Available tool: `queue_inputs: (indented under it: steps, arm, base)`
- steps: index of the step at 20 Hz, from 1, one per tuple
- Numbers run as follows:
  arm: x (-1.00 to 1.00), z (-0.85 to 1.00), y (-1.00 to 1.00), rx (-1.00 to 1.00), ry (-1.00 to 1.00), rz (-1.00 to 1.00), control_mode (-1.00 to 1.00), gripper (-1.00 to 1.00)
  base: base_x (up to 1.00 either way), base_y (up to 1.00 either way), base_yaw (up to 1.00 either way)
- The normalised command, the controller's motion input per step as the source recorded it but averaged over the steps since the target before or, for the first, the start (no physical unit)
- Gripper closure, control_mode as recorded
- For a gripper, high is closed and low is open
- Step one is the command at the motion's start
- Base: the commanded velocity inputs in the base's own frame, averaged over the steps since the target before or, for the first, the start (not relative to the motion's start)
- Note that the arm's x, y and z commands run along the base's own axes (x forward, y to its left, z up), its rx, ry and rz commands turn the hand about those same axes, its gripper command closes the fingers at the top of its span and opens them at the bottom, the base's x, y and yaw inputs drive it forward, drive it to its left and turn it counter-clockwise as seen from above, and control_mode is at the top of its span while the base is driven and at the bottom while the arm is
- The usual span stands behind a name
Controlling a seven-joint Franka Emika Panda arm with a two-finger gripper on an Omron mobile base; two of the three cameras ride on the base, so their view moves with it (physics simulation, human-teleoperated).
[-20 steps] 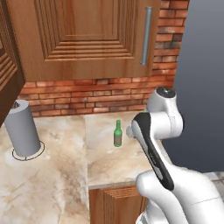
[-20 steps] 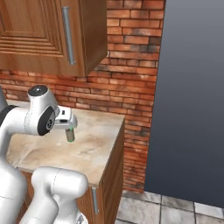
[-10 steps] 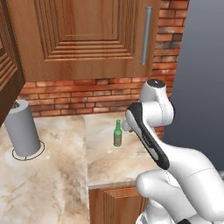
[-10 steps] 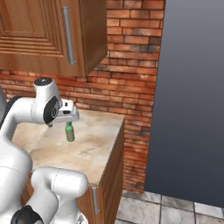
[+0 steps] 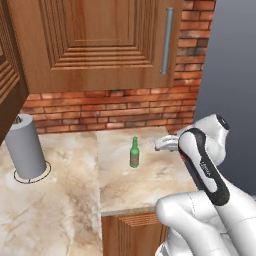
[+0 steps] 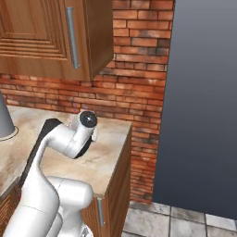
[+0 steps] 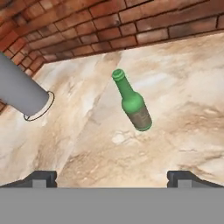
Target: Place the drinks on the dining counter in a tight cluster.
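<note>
Bottle of slim dark-green glass (image 5: 134,152) stands upright on a small marble counter (image 5: 125,185) that is set against a red brick wall (image 5: 110,107). In the left base view the bottle is near the middle of the picture, and the gripper (image 5: 165,144) is just beside it at about 3 o'clock, at the height of the bottle's upper half and apart from it. The arm (image 5: 202,165) bends in from the lower right. In the hand view the same bottle (image 7: 132,101) leans across the centre of the frame, its mouth toward 11 o'clock and its base toward 5 o'clock, and this tilt belongs to the rolled camera. The two dark fingertips (image 7: 41,178) stand far apart at the bottom corners of that view, so the claw is spread wide and holds nothing; the bottle is ahead of the gap, not between the tips. A grey cylinder (image 5: 25,147) on a round base stands well apart from the bottle at about 9 o'clock in the left base view, and it enters the hand view from 9 o'clock too. A wooden wall cabinet (image 5: 100,45) with a metal handle (image 5: 165,40) hangs above the counter. In the right base view the arm's elbow (image 6: 78,136) covers the counter top, with the brick wall behind it at 12 o'clock.
</note>
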Motion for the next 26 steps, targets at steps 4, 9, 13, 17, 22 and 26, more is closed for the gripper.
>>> queue_inputs:
  steps: [4, 9, 13, 17, 22, 26]
  arm:
    - [0.58, -0.09, -0.12, 0.38, -0.12, 0.26, -1.0, -1.0]
    - [0.67, 0.2, -0.02, 0.08, -0.01, 0.35, -1.0, -1.0]
    - [0.49, 0.03, 0.0, -0.03, -0.01, 0.2, -1.0, -1.0]
    - [0.11, -0.02, 0.0, -0.14, 0.02, 0.04, -1.0, -1.0]
    - [0.0, -0.33, 0.0, -0.09, -0.03, -0.06, -1.0, -1.0]
    - [0.04, -0.41, 0.0, -0.05, -0.12, -0.02, -1.0, -1.0]
  base:
    - [0.0, 0.0, 0.0]
    - [0.0, 0.0, 0.0]
    - [0.0, 0.0, 0.0]
    - [0.0, 0.0, 0.0]
    - [0.0, 0.0, 0.0]
    - [0.0, 0.0, 0.0]
